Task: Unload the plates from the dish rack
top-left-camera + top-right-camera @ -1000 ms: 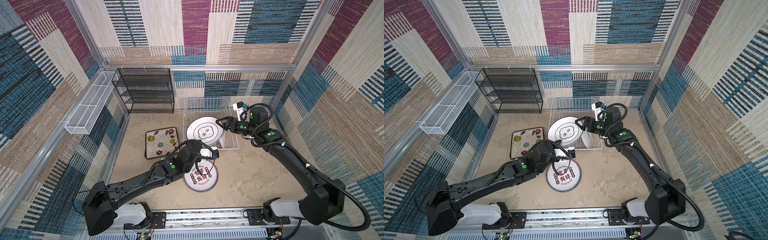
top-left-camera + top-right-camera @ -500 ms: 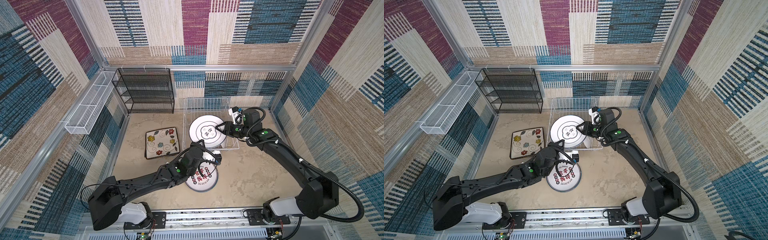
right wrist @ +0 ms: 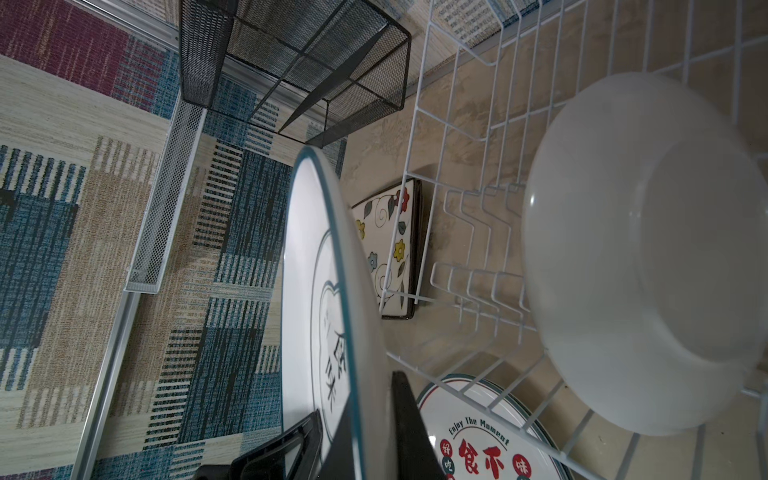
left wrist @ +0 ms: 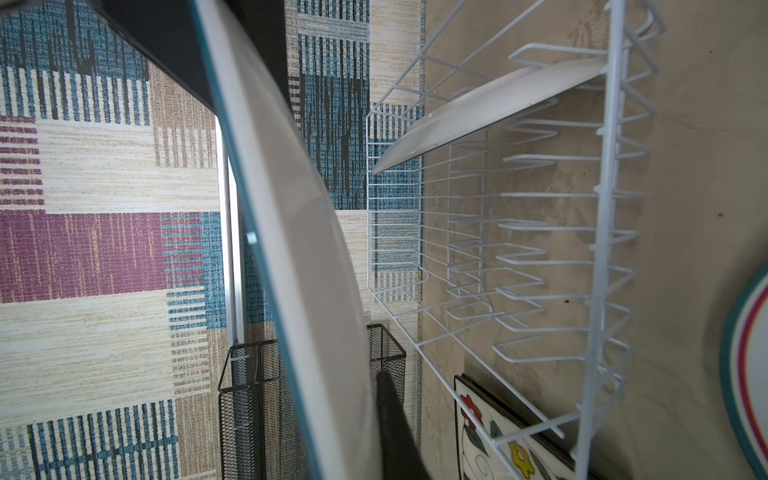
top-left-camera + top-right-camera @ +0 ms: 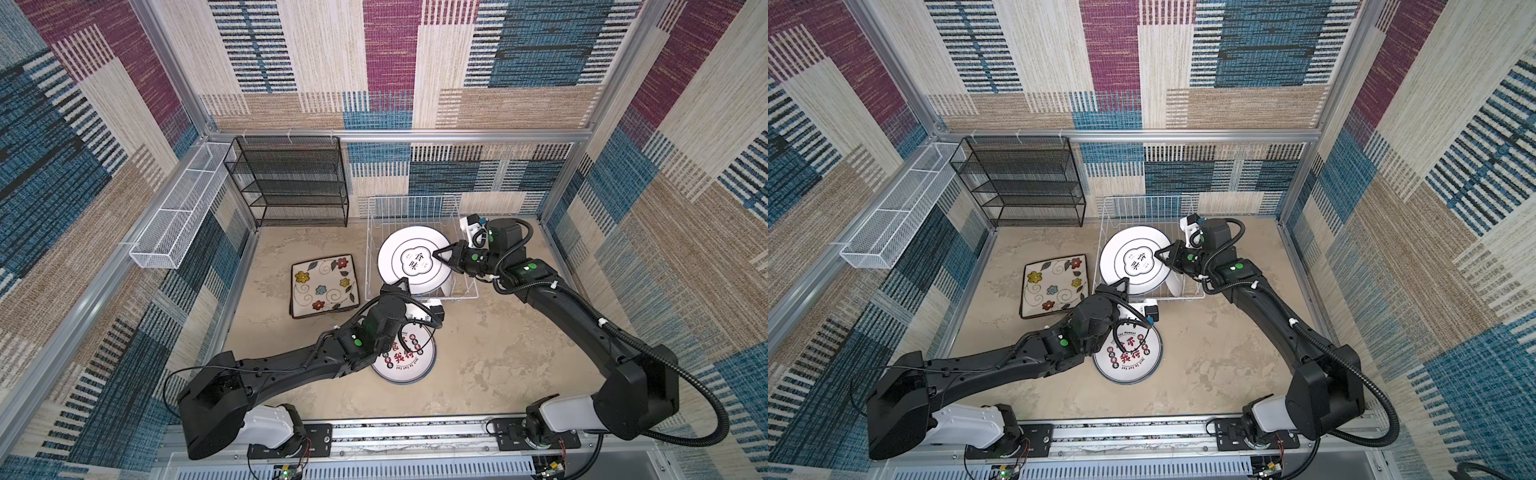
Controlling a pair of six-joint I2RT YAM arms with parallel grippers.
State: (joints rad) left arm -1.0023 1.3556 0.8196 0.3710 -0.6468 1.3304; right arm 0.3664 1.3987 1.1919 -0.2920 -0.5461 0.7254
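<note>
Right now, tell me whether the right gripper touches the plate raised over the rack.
Touching. The right wrist view shows the right gripper closed on the raised plate, one finger against each face.

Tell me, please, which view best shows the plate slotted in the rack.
The right wrist view: the plate shows most of its white back, seated in the rack. The left wrist view catches it nearly edge-on; both top views show only a sliver beside the held plate.

red-print plate (image 5: 410, 362) half hidden under left arm (image 5: 291, 370)
</note>
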